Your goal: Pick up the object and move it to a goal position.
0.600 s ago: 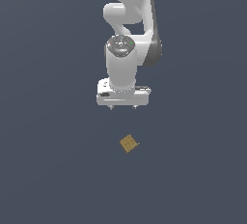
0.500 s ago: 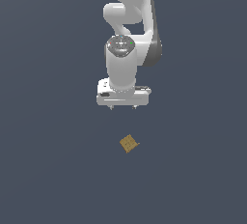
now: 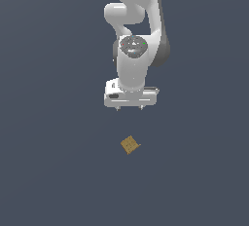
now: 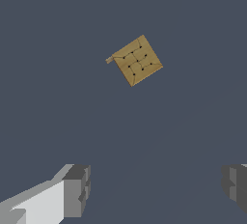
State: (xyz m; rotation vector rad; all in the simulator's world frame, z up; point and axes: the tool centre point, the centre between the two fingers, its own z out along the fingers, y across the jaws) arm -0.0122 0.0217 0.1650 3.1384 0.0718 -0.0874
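Observation:
The object (image 3: 129, 145) is a small flat tan-brown square block with a grid of darker marks, lying on the dark grey floor, turned like a diamond. In the exterior view my gripper (image 3: 129, 108) hangs above the floor, apart from the block and farther back in the picture than it. Its jaws stand wide apart and hold nothing. In the wrist view the block (image 4: 137, 60) lies ahead of the open gripper (image 4: 157, 189), with one grey fingertip (image 4: 77, 190) at each side of the picture. The gap between the fingers is much wider than the block.
The plain dark grey floor (image 3: 58, 171) fills both views. The white arm (image 3: 136, 30) rises behind the gripper toward the top of the exterior view. No other objects and no goal marker show.
The arm has shifted slightly. The block has not moved.

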